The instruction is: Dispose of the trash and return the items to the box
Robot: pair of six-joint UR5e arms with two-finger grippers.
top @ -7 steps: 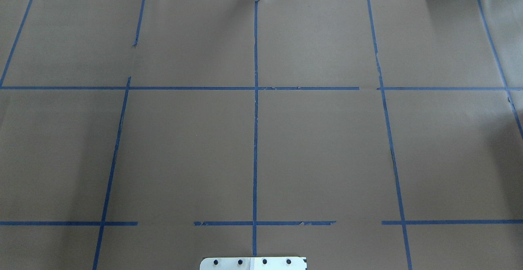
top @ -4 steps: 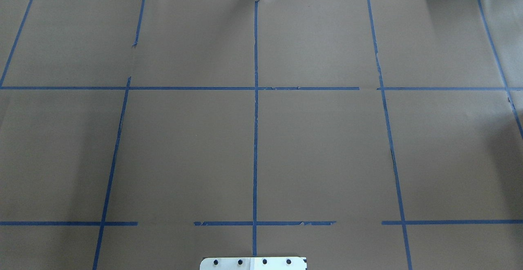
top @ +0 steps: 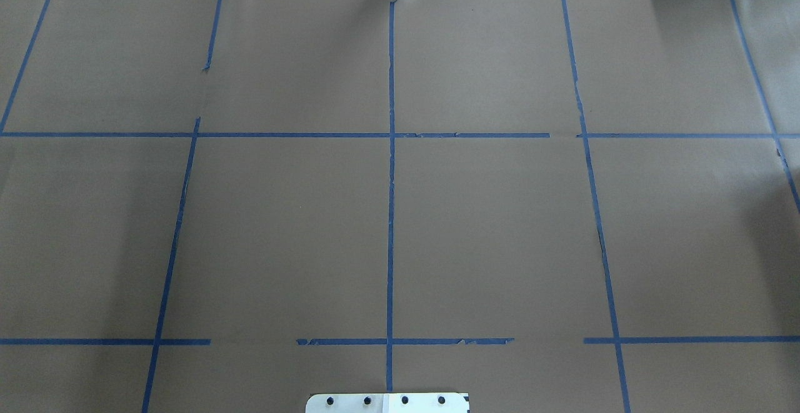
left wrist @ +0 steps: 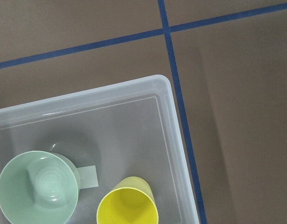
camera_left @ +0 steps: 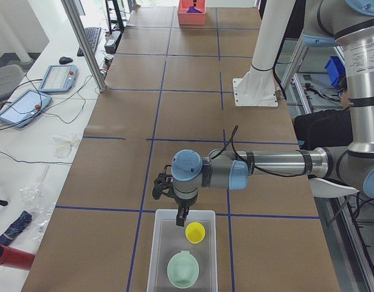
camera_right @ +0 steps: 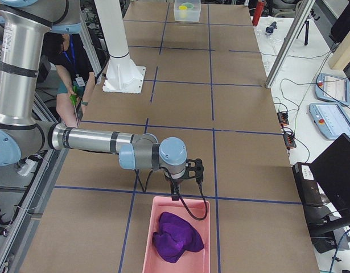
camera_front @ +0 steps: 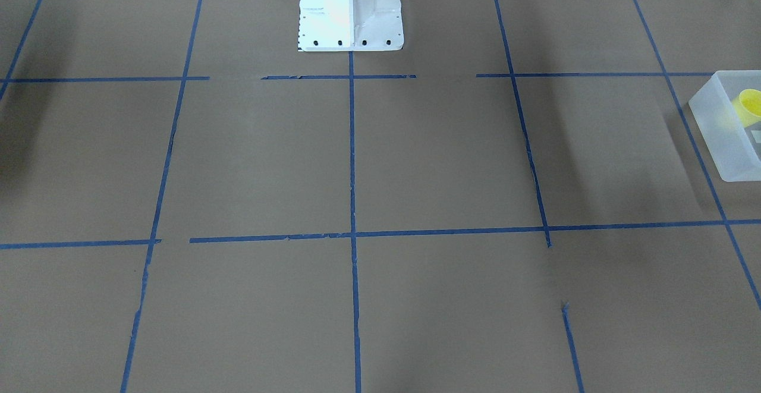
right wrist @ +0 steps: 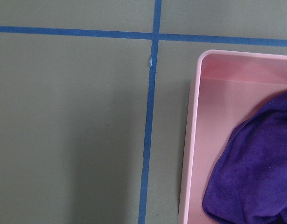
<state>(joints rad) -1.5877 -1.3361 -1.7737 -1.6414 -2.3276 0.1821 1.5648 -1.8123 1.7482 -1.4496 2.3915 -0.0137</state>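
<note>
The cup (left wrist: 128, 201) sits in the box (left wrist: 166, 84) at the tabletop's (top: 281, 232) left end, so the task seems finished; left hand (camera_left: 182, 214) and right hand (camera_right: 176, 194), both empty, need only lift clear.

The front-facing view's right edge cuts off the box (camera_front: 722, 137) and yellow cup (camera_front: 748, 103). The right wrist view's lower right crops the pink bin (right wrist: 194, 140) and purple cloth (right wrist: 255, 172). The left hand (camera_left: 182, 214) and right hand (camera_right: 176, 194) are too small to judge their finger gap.
</note>
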